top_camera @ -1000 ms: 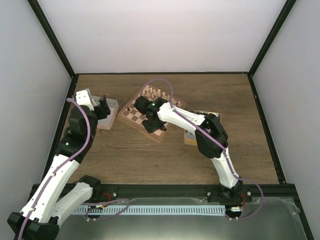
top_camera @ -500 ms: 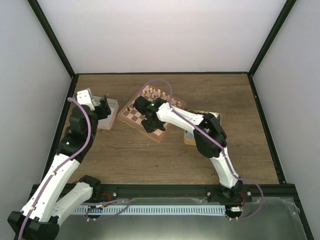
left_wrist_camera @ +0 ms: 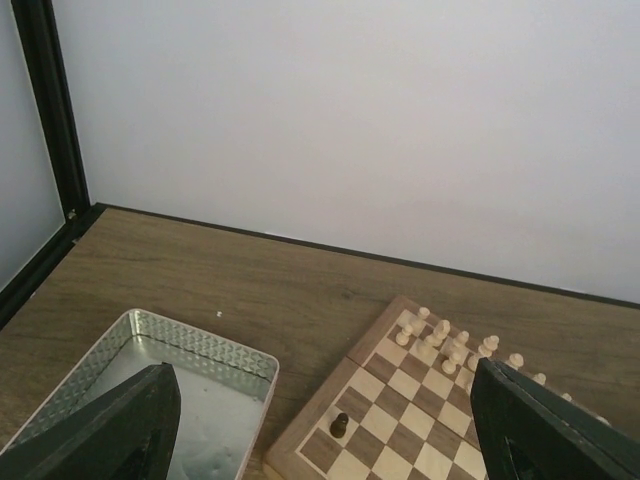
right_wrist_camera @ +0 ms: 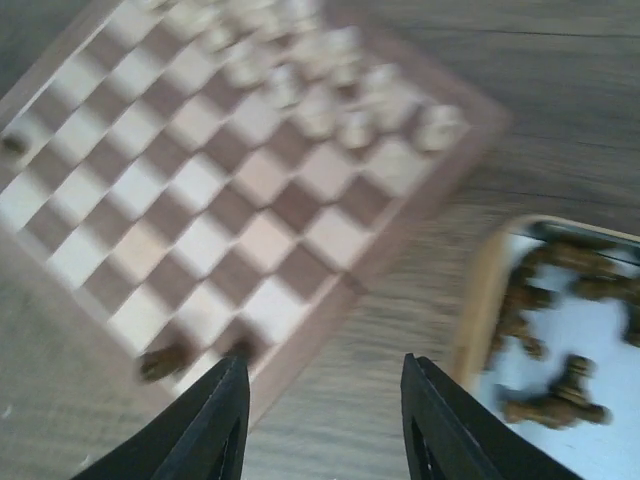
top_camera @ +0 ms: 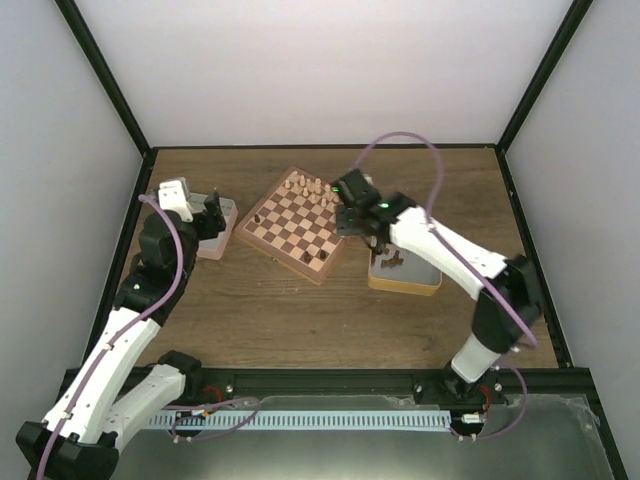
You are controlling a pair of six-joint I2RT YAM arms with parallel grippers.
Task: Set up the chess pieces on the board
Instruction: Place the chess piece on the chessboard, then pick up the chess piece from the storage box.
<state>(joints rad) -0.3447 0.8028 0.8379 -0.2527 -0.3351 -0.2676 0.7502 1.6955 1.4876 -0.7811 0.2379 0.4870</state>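
At the centre of the wood-grain table lies the board, a square wooden slab set corner-on, checkered in light and dark brown inside a raised tan border. Small turned cream pieces crowd its upper edge. Most of the chess pieces, tiny and dark brown, lie jumbled in a shallow tan-walled tin just beside the board's right corner. One dark piece stands alone near the board's left corner, and two more sit by the bottom corner, blurred in the right wrist view. The right fingers, black and blunt, hang partly apart above the strip of table between board and tin, with nothing between them and touching nothing. At the left of the top view, the left fingers are spread wide and hold nothing, above a silvery metal tin with a patterned rim.
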